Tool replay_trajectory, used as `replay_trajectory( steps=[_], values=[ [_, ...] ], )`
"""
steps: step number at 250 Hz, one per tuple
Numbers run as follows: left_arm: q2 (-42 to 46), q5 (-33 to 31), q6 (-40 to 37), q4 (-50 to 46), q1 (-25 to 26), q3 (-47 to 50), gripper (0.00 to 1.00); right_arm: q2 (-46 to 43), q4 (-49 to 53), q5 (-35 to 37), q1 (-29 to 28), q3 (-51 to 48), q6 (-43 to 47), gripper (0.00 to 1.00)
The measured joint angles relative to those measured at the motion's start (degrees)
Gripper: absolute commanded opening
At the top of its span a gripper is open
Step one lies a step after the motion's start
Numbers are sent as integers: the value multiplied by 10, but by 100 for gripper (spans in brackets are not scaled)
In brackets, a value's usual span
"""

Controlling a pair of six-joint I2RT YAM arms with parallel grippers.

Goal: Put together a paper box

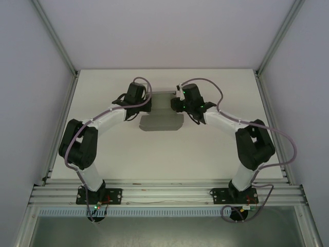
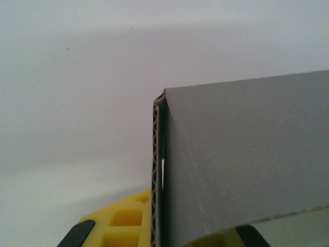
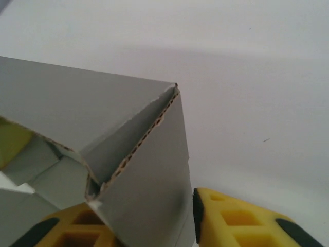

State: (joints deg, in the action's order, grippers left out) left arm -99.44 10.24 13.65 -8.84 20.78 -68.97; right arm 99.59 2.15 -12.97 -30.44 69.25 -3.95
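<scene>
paper box [image 1: 160,122] | centre, near table [image 1: 164,159] far edge | one end wall pinched by left gripper [image 1: 149,106], right gripper [image 1: 175,105] open around the other | likely so folds are kept upright

Soft even light, perhaps slight blur

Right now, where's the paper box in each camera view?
Top external: paper box at the centre of the table.
Left wrist: paper box across the right half, cut edge at centre.
Right wrist: paper box across left and centre, corner up.
Shared landmark: the white table behind it.
</scene>
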Motion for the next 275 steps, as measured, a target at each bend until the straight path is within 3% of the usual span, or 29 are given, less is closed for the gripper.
replay_trajectory(
  steps=[35,86,134,162,209,243,275],
  values=[
    [0,-14,10,-5,10,0,0,32,31,52,-3,41,-5,11],
    [0,-30,31,-10,25,-4,0,85,86,115,-8,107,-5,11],
    [-1,-29,43,-14,27,-4,0,98,88,125,-11,115,-9,9],
    [-1,-27,49,-13,29,-4,0,98,88,131,-11,115,-10,16],
    [-1,-19,60,-9,29,-4,0,97,72,112,-5,105,-21,18],
    [-1,-17,58,-10,29,-4,0,92,54,102,-2,81,-17,4],
    [-1,-16,58,-9,35,-4,0,89,56,122,-2,78,-9,2]
  ],
)
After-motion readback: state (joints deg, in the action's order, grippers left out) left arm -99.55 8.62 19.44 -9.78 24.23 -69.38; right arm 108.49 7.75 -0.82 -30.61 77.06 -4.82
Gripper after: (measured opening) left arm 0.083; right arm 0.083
